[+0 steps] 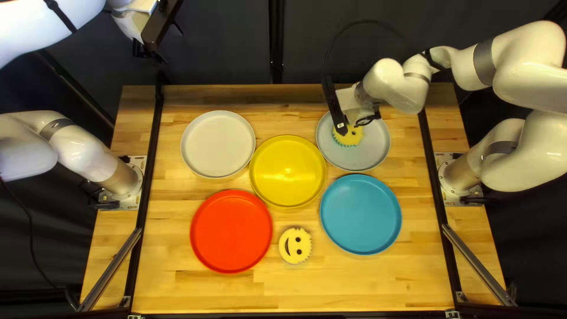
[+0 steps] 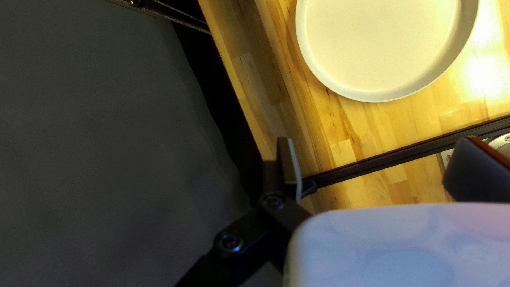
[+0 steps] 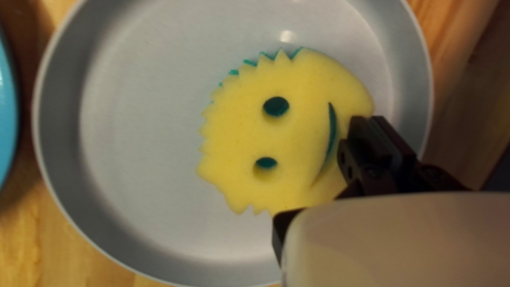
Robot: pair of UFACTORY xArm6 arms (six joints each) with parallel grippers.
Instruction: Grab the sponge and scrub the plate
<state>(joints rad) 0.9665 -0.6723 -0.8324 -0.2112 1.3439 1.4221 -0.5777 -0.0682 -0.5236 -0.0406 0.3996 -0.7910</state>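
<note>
The sponge (image 3: 234,138) is in the right hand (image 1: 354,125), inside the rim of the grey plate (image 1: 375,150), near its middle. The right hand is clenched on the sponge at its twelve o'clock edge, taking twelve as toward the curtain (image 1: 224,47) in the top left view; one finger presses from each side. The sponge is yellow, its two eye holes and smile face up, its jagged edge points toward six o'clock, and a teal underside peeks out along the teeth. Whether all of it lies flat on the plate I cannot tell. The right arm (image 1: 484,62) reaches in from two o'clock.

The grey plate sits at two o'clock from the yellow plate (image 1: 287,171). Also around the yellow plate are the blue plate (image 1: 360,214) at four o'clock, the second sponge (image 1: 292,249) at six, the red plate (image 1: 231,231) between seven and eight, and the white plate (image 1: 218,143) at ten. The second sponge lies smile up on the wooden surface (image 1: 407,277), just beside the red plate.

Farther out, at eleven o'clock, the left hand (image 1: 152,54) hangs raised past the far edge, released, its fingers well apart.
</note>
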